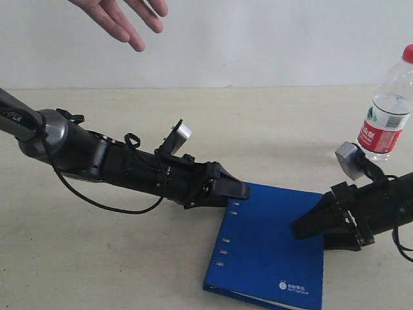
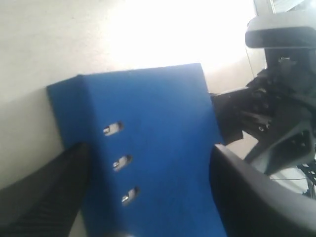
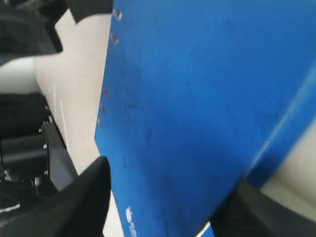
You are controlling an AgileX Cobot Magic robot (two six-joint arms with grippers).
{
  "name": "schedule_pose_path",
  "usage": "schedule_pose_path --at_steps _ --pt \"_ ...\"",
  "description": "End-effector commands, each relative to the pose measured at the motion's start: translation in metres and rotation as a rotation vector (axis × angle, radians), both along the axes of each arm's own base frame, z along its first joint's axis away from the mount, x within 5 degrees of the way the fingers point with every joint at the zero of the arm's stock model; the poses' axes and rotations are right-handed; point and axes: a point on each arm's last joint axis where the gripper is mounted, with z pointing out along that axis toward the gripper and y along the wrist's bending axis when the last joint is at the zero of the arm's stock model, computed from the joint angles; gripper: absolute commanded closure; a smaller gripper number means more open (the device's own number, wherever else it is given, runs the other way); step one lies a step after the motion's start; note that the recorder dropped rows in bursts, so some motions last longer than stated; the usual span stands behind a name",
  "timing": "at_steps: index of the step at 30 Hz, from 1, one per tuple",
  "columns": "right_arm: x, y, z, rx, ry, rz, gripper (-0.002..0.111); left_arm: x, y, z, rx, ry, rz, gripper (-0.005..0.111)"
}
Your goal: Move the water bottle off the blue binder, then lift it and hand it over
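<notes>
left end effector (image 1: 240, 190) jaws spread at binder (image 1: 271, 248) spine corner | right end effector (image 1: 304, 227) jaws spread at far edge, seemingly flanking it to lift | bottle (image 1: 389, 110) upright on desk (image 1: 116, 258), off binder, behind right arm | hand (image 1: 122, 19) open above, probably for handover

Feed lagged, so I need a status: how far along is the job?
Done: water bottle is off the blue binder. In hand: left gripper and right gripper sit open at opposite binder edges. Left: lifting it toward the person's hand.
</notes>
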Motion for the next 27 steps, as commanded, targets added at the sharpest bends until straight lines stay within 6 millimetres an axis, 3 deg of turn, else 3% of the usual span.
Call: schedule_pose_path --at_steps 1,4,9,13,19,23,27 --pt "0.0 0.013 0.002 0.039 -0.037 0.032 0.057 -0.011 -0.01 0.006 -0.099 0.038 -0.088 0.043" --pt "0.001 0.014 0.003 0.049 -0.046 0.025 0.071 -0.011 -0.009 0.006 -0.096 0.038 -0.083 0.043" --pt "0.002 0.012 0.002 0.033 -0.118 0.047 0.109 -0.006 -0.003 0.006 -0.095 0.036 -0.062 0.043" --pt "0.006 0.002 0.006 -0.005 -0.162 0.015 0.108 0.004 0.01 0.006 -0.097 0.035 -0.022 0.043" --pt "0.009 -0.026 0.04 0.041 -0.261 -0.079 0.108 0.015 0.029 0.006 -0.093 0.04 0.026 0.043" --pt "0.01 -0.021 0.054 0.038 -0.305 -0.076 0.108 0.012 0.023 0.007 -0.117 0.049 0.009 0.043" --pt "0.008 -0.005 0.054 0.046 -0.326 -0.009 0.108 -0.002 0.008 0.001 -0.156 0.054 -0.074 0.043"
